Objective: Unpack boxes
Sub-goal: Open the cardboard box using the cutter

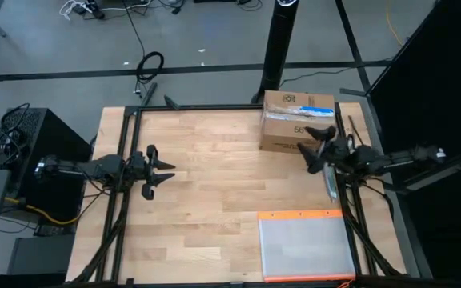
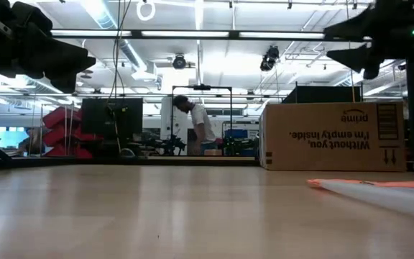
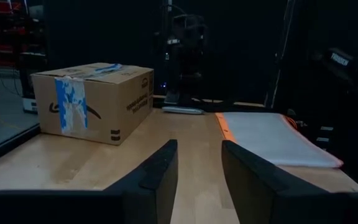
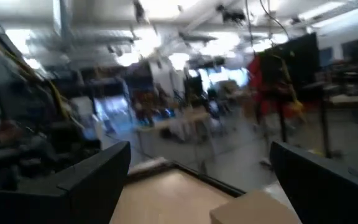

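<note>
The brown cardboard box (image 1: 296,122) stands upside down at the table's far right, closed, with a white-and-blue label and tape on top. It also shows in the low view (image 2: 333,137) and the left wrist view (image 3: 95,99). My right gripper (image 1: 314,144) hangs open in the air over the box's near right corner, above its top (image 2: 361,43), with only a box corner (image 4: 253,210) below its fingers. My left gripper (image 1: 165,173) waits open at the table's left side, pointing level toward the right (image 3: 197,168), with nothing between its fingers.
A flat clear plastic pouch with an orange edge (image 1: 306,244) lies at the near right of the table (image 3: 272,137). The bare wooden tabletop (image 1: 214,184) stretches between the two arms. A black post (image 1: 282,40) stands behind the far edge. A person (image 2: 196,126) stands far off in the room.
</note>
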`<state>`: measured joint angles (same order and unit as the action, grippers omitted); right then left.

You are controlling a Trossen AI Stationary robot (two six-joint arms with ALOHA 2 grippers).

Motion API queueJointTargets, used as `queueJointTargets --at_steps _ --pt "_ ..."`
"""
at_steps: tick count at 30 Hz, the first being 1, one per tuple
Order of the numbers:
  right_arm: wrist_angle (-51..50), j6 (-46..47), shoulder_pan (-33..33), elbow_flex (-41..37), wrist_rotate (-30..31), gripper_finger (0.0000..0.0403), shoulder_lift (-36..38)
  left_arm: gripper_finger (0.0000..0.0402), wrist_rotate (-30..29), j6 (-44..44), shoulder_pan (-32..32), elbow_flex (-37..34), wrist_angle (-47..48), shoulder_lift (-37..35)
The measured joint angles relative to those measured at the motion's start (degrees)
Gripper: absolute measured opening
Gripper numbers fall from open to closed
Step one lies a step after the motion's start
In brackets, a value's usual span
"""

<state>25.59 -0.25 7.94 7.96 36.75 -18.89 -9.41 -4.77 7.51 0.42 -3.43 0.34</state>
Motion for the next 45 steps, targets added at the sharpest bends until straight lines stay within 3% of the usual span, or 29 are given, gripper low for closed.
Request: queueJointTargets --at_steps 10,14,18,25,40,45 --pt "-29.0 9.7 2.4 15.5 5.6 0.0369 -20.8 0.0117 0.0 0.0 0.0 0.0 0.0 0.0" --pt "-51.4 22.6 3.2 23.1 6.4 0.0369 -26.0 0.0116 0.0 0.0 0.0 0.0 0.0 0.0" --pt "-63.5 33.2 3.1 25.9 1.7 0.0367 -29.6 0.0112 0.0 0.0 0.0 0.0 0.0 0.0" --pt "-76.1 43.9 -1.7 25.9 -14.9 0.0338 -35.3 0.0115 0.0 0.0 0.0 0.0 0.0 0.0" --pt "-85.9 34.9 -4.9 26.1 -35.9 0.0296 -55.7 0.0115 0.0 0.0 0.0 0.0 0.0 0.0" --pt "-89.8 34.5 -4.9 29.0 -35.6 0.0295 -62.8 0.0117 0.0 0.0 0.0 0.0 0.0 0.0"
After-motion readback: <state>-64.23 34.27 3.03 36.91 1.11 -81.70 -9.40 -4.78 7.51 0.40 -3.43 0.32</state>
